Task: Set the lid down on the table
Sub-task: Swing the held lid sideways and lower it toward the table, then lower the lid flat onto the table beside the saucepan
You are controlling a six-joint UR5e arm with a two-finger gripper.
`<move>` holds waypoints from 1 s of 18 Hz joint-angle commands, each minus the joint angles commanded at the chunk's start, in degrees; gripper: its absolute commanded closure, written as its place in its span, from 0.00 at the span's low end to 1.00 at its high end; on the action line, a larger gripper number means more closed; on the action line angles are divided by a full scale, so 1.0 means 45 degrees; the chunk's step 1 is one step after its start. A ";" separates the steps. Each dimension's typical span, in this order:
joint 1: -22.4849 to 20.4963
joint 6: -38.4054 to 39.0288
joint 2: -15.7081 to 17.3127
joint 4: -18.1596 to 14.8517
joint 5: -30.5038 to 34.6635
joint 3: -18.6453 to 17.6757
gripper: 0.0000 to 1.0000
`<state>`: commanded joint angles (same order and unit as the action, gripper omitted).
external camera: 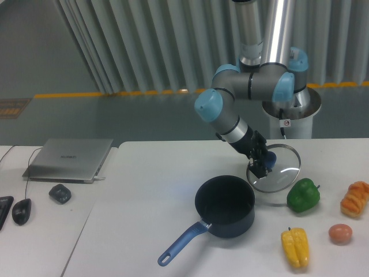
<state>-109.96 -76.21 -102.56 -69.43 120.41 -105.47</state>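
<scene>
The round glass lid (pixel 279 171) with its thin metal rim hangs tilted, its lower edge well above the white table (pixel 161 190), just right of the dark blue saucepan (pixel 225 206). My gripper (pixel 266 161) is shut on the lid's small blue knob (pixel 269 158), reaching down from the upper left. The lid's lower rim does not touch the tabletop. The saucepan stands open, its long blue handle (pixel 181 243) pointing to the front left.
A green pepper (pixel 303 195) lies right beside the lid. A yellow pepper (pixel 296 246), an egg-like object (pixel 340 234) and bread (pixel 356 199) are at the right. A laptop (pixel 69 158), grey object (pixel 60 193) and mouse (pixel 21 211) are on the left desk.
</scene>
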 joint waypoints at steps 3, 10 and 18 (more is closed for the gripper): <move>0.0080 0.0140 0.0057 -0.0077 -0.0174 0.0097 0.55; -0.0954 0.0276 0.0058 0.0058 -0.4252 0.0430 0.55; -0.0994 -0.0252 -0.0001 0.0391 -0.4454 0.0333 0.56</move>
<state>-114.43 -77.34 -102.57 -67.68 100.37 -103.97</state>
